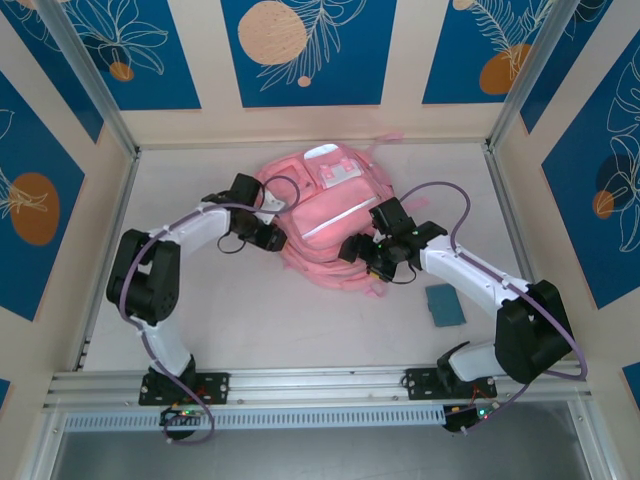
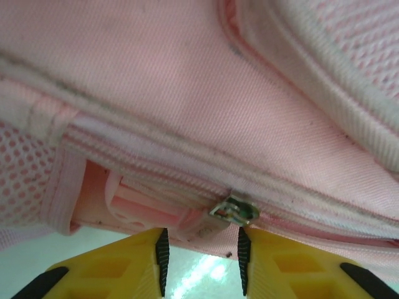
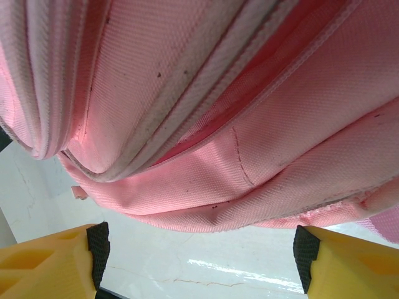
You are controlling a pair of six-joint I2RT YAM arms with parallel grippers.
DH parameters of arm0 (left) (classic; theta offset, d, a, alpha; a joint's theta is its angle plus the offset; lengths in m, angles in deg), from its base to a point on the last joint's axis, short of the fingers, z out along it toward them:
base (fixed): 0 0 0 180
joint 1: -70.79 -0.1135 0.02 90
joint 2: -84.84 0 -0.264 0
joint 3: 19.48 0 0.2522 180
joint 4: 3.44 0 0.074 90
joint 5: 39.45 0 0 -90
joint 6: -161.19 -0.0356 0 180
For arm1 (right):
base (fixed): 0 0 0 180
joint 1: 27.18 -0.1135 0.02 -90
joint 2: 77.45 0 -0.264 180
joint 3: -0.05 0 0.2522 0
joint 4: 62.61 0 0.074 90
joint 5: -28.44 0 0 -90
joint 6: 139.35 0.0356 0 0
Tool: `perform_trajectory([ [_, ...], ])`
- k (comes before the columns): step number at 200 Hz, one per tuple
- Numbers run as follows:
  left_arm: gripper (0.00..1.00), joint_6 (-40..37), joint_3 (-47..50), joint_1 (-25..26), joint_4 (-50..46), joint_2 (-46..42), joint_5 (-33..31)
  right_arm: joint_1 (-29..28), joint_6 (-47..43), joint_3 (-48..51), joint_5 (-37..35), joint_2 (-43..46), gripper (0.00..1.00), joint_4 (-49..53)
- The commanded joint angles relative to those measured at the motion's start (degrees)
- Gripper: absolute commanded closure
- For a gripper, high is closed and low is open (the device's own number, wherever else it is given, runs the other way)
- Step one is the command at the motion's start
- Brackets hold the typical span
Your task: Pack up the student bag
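- Yellow plastic fingers (image 2: 106, 274) with ribbed black pads (image 2: 163, 261): left gripper (image 2: 201, 242) partly spread, pinching nothing. A small metal zipper slider (image 2: 234, 210) sits just beyond one pad's tip.
- Pink woven twill of the student bag (image 1: 322, 215) lies directly ahead of the left gripper, with piped seams and open mesh (image 2: 25, 177) to one side.
- Right gripper (image 3: 201, 235) spread wide, empty. The bag's rounded, dirt-specked edge is just ahead of its pads, not touching them.
- Glossy white table (image 3: 206, 268) beneath both grippers.
- Teal flat rectangle (image 1: 443, 305) lies behind the right gripper, beside its arm.
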Motion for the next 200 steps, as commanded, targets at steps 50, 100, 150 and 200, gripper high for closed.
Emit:
perform_trajectory([
  [50, 0.63, -6.43, -5.40, 0.69, -6.24, 3.51, -0.14, 0.07, 0.96, -0.45, -0.34, -1.24, 0.21, -0.12],
  [100, 0.62, -7.80, -6.30, 1.35, -9.11, 5.57, 2.21, 0.07, 1.05, -0.54, -0.42, -1.22, 0.21, 0.07],
  [150, 0.63, -5.83, -5.99, 2.30, -6.05, 6.20, -6.78, 0.06, 1.13, -0.63, -0.41, -1.42, 0.21, -0.04],
  [200, 0.73, -5.35, -6.17, 2.37, -3.89, 5.38, -7.38, -0.01, 1.04, -0.54, -0.51, -1.46, 0.21, -0.01],
])
